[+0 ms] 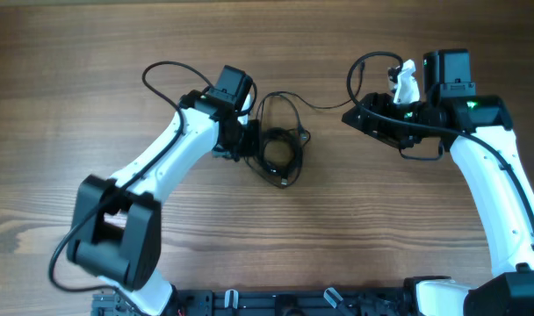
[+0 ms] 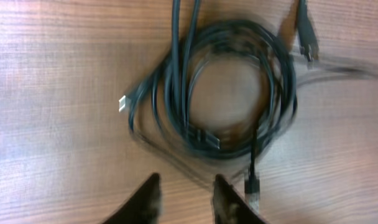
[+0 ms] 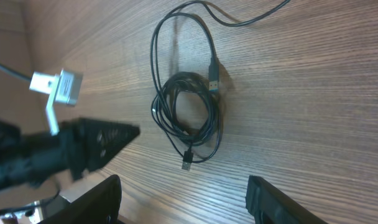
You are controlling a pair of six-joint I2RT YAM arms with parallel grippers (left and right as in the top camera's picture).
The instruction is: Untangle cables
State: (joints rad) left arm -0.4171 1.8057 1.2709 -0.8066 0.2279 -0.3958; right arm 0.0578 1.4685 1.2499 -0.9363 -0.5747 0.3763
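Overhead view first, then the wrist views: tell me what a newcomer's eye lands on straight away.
The tangled coil of thin black cables lies on the wood between the two arms, with a loose strand trailing off towards the right side. The left gripper hovers just short of the coil, fingers apart and holding nothing. The right gripper stands partly open further off, also empty.
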